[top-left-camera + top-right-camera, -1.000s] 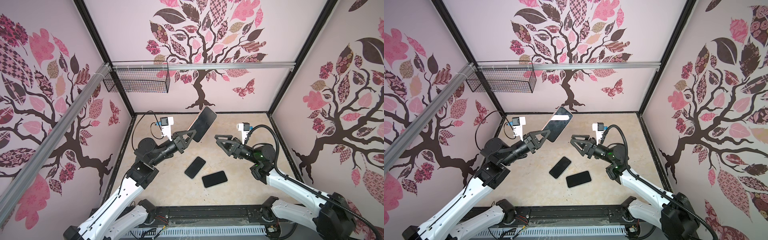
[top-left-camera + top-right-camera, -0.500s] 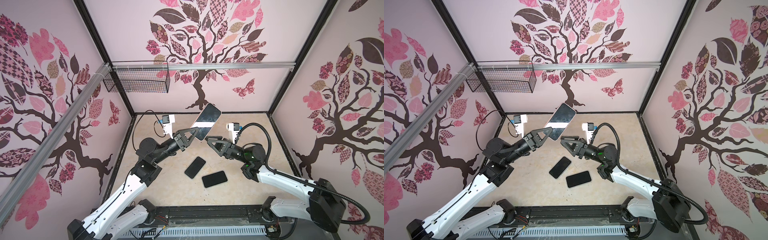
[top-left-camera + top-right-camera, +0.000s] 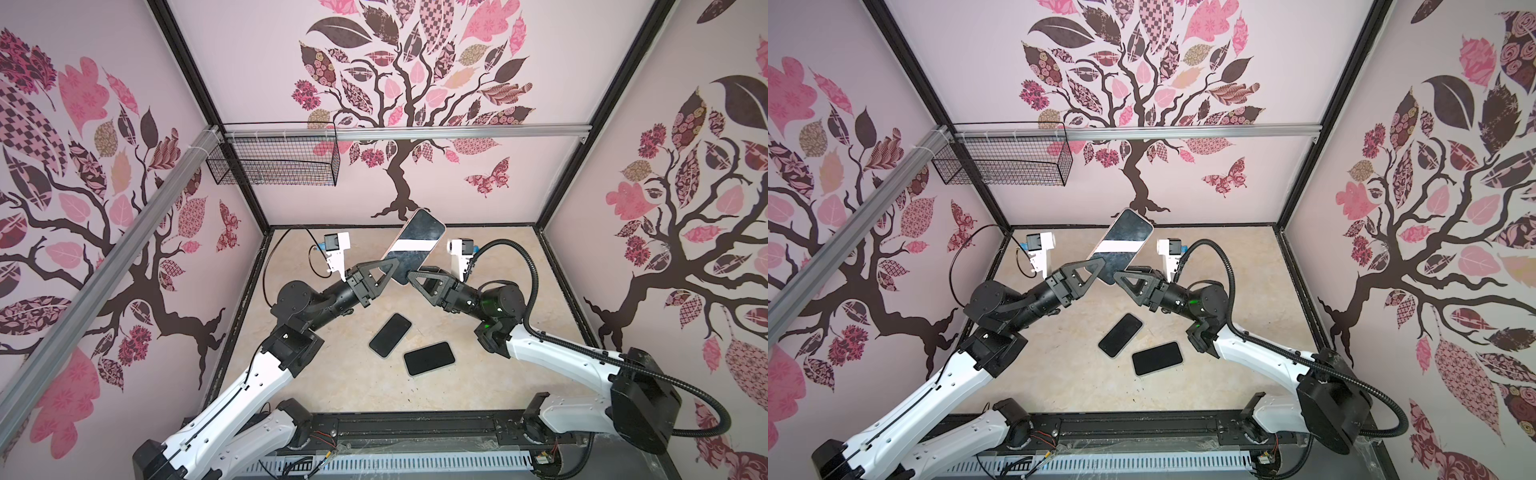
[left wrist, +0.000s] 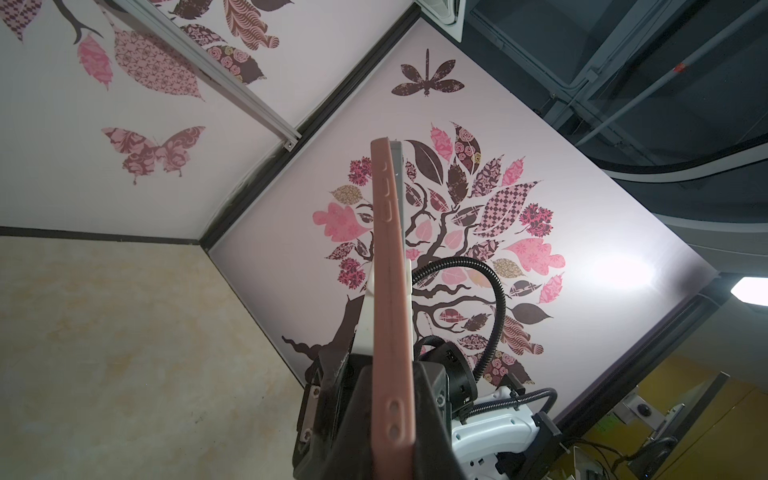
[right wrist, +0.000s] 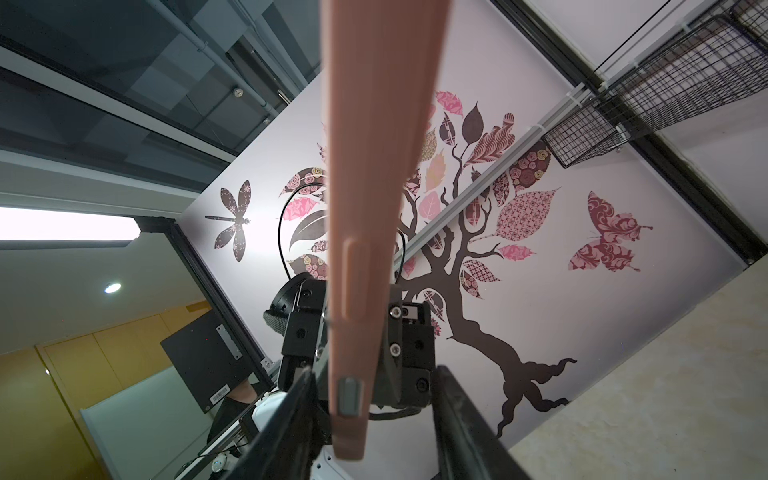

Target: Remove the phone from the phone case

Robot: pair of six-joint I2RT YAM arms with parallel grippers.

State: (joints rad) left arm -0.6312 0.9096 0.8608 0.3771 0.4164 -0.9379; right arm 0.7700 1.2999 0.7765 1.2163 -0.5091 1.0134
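The phone [image 3: 415, 241] [image 3: 1123, 245], its dark screen reflecting a white band, sits in a pink phone case [image 4: 390, 291] [image 5: 374, 166] and is held tilted in the air above the middle of the floor. My left gripper [image 3: 395, 266] [image 3: 1099, 262] [image 4: 390, 415] is shut on the case's lower part from the left. My right gripper [image 3: 412, 275] [image 3: 1118, 276] [image 5: 374, 415] comes in from the right. Its jaws straddle the case's lower edge, with a gap on each side. A grey phone edge [image 4: 400, 174] shows along the case's far end.
Two other dark phones [image 3: 390, 334] [image 3: 429, 358] lie flat on the beige floor below the grippers. A wire basket [image 3: 274, 162] hangs on the back rail at the left. Patterned walls close in three sides.
My right gripper has moved left to the raised phone and its jaws have narrowed around the lower edge. The left gripper has lifted and tilted the phone slightly.
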